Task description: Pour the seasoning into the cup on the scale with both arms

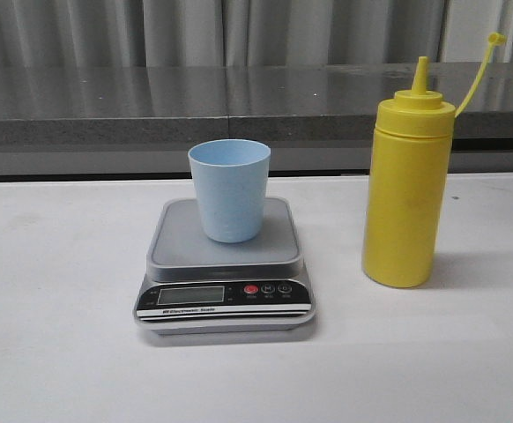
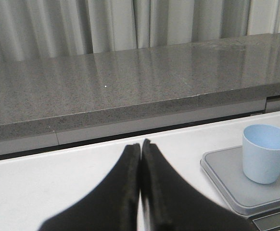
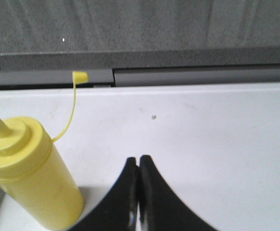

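While both grippers, left gripper (image 2: 140,144) and right gripper (image 3: 138,159), sat closed and empty, nothing was grasped; the seasoning (image 1: 407,189), toward the desk's right edge, needed gripping first.

Scale (image 1: 225,264), black front panel: white strip lettering reads "Electronic Scale", below the LCD display (image 1: 191,295). Display blank, no digits. Marks on the round buttons (image 1: 268,289) beside the red one too small to read.

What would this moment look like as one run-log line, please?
phase: before grasp | left claw: shut, empty | right claw: shut, empty | cup: upright on scale | bottle: upright on table, uncapped
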Tool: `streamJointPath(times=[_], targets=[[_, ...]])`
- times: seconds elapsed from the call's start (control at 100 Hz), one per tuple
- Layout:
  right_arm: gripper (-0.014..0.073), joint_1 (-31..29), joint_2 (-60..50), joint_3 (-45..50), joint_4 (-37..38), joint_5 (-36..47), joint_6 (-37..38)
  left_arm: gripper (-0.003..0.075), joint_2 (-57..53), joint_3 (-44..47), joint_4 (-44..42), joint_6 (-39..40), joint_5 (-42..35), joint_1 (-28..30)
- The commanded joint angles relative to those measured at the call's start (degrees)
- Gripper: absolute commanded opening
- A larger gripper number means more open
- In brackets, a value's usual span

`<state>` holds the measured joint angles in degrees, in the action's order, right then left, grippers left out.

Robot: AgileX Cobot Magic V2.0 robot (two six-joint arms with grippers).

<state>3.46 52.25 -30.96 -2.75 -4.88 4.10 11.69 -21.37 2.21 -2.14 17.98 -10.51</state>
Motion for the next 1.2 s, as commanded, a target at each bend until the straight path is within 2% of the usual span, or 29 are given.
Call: streamJointPath(times=[0.0, 0.22, 0.34, 0.53, 0.74, 0.79, 0.86, 1.03, 1.08, 1.15, 1.19], targets=[[-0.0066, 1.1, 3.0, -2.1, 0.6, 4.9, -0.1, -0.0018, 0.6, -1.7, 0.2, 0.4, -4.7, 0.2], [-0.0066, 6.4, 11.0, -1.9, 1.4, 6.5, -0.1, -0.0018, 0.6, -1.7, 0.2, 0.4, -4.7, 0.2], [-0.0066, 8.3, 14.6, -0.4, 1.4, 11.2, -0.1, -0.0018, 0.6, -1.7, 0.2, 0.4, -4.7, 0.2], [-0.0066, 9.4, 18.2, 6.0, 1.4, 25.2, -0.1, -0.0018, 0.6, -1.7, 0.2, 0.4, -4.7, 0.2], [-0.0048, 9.4, 22.4, 13.9, 2.7, 48.5, -0.1, -0.0018, 0.6, -1.7, 0.2, 0.4, -4.7, 0.2], [-0.0009, 9.4, 23.7, 15.2, 4.5, 54.2, -0.1, -0.0018, 0.6, -1.7, 0.2, 0.4, -4.7, 0.2], [0.0088, 9.4, 25.5, 15.8, 8.0, 56.4, -0.1, -0.0018, 0.6, -1.7, 0.2, 0.4, -4.7, 0.2], [0.0479, 9.4, 29.5, 15.8, 14.4, 56.8, -0.1, -0.0018, 0.6, -1.7, 0.2, 0.4, -4.7, 0.2], [0.0567, 9.4, 30.5, 15.8, 14.7, 57.3, -0.1, -0.0018, 0.6, -1.7, 0.2, 0.4, -4.7, 0.2], [0.0651, 9.4, 31.8, 15.8, 14.7, 58.7, 0.0, -0.0018, 0.6, -1.7, 0.2, 0.4, -4.7, 0.2], [0.0664, 9.4, 32.4, 15.8, 14.7, 59.9, 0.0, -0.0018, 0.6, -1.7, 0.2, 0.4, -4.7, 0.2]])
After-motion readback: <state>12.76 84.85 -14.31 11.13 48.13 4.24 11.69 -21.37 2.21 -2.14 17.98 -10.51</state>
